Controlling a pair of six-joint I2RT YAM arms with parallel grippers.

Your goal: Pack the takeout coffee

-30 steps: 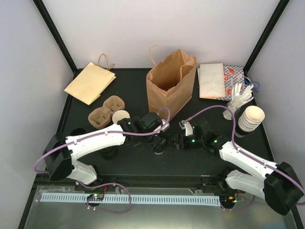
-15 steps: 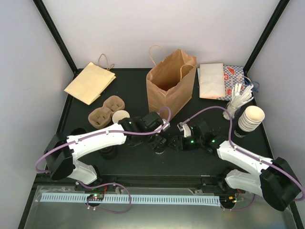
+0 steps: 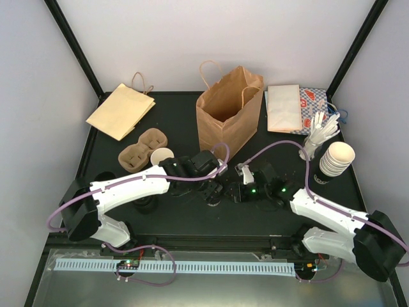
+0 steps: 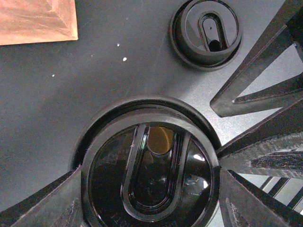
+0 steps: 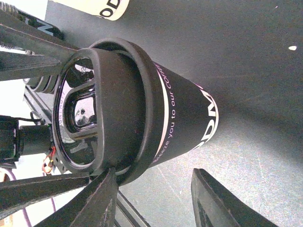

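Top view overlooks the whole table (image 3: 172, 121); both wrist views closely share one black lidded cup (image 5: 180, 113).

Takeout coffee (image 3: 213, 196): one black paper cup, tapered, with a line of white lettering running around it just below the lid and a larger white-and-pink logo nearer the base. It is capped with a glossy black plastic lid (image 4: 149, 172) that has a raised rim and a long U-shaped recess, tan-brown showing at the sip opening. It stands upright on the black tabletop (image 3: 172, 121), about mid-table, near the open brown paper bag (image 3: 227, 118) and on its near side.
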